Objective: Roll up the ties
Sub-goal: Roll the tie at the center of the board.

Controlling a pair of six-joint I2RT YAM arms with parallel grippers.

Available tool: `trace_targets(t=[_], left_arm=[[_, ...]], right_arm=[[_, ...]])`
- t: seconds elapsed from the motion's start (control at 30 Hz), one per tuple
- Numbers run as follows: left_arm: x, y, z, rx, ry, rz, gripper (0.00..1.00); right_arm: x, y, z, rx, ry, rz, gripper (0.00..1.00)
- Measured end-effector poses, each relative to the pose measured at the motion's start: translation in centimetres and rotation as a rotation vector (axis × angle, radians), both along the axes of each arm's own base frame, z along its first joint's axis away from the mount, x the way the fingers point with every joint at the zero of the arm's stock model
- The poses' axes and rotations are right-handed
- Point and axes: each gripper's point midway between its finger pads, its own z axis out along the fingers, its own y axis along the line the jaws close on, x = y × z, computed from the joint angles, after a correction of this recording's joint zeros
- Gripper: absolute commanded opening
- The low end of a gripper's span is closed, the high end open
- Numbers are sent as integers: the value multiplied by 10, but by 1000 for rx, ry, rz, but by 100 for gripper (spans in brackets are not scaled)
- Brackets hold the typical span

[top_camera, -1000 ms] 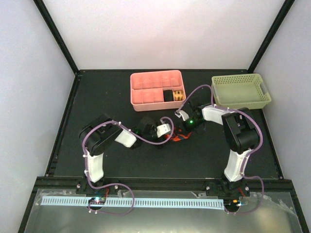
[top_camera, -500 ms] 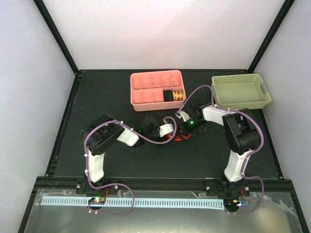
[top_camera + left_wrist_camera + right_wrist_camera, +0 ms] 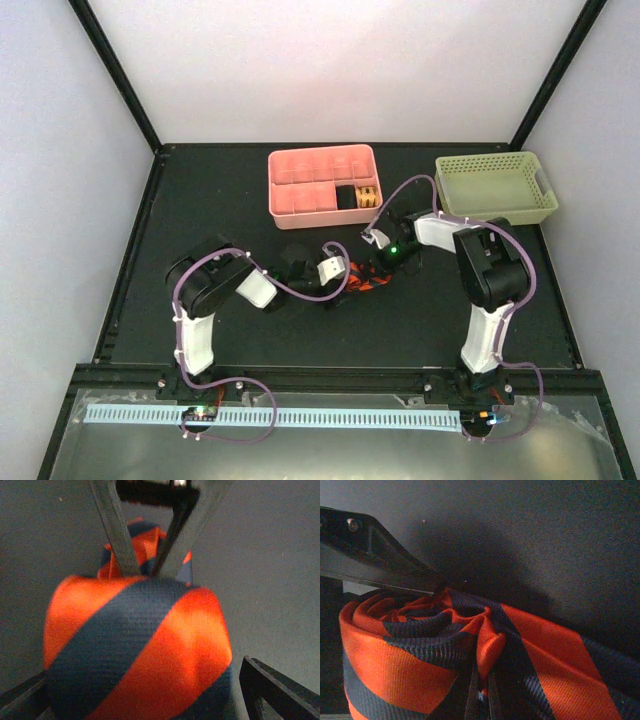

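Black-and-white arms (image 3: 195,340) (lilac cables (image 3: 300,290)) — black fingers (image 3: 280,690).

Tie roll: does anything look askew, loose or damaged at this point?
The tie roll's centre is bunched into crumpled folds rather than a neat spiral, where the right gripper pinches it with shut jaws. A flat length leads off unrolled. No damage visible.

No word, label, brand mark or number could be read in any of the three views.
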Motion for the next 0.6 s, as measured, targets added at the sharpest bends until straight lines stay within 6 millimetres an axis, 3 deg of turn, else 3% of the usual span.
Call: trace_targets(t=[0.1, 0.27, 0.4, 0.47, 0.6], left_arm=[[2, -5, -1, -33, 15, -1, 80], [10, -13, -7, -56, 41, 10, 60], [14, -13, -7, -53, 22, 28, 45], [15, -12, -8, -42, 12, 31, 42], [13, -12, -7, 37, -31, 36, 41]], right_arm=[[1, 0, -1, -9, 13, -6, 2], [1, 0, 0, -11, 20, -12, 2], [1, 0, 0, -6, 19, -13, 9], [1, 0, 1, -2, 14, -14, 19], [1, -2, 4, -6, 1, -13, 53]])
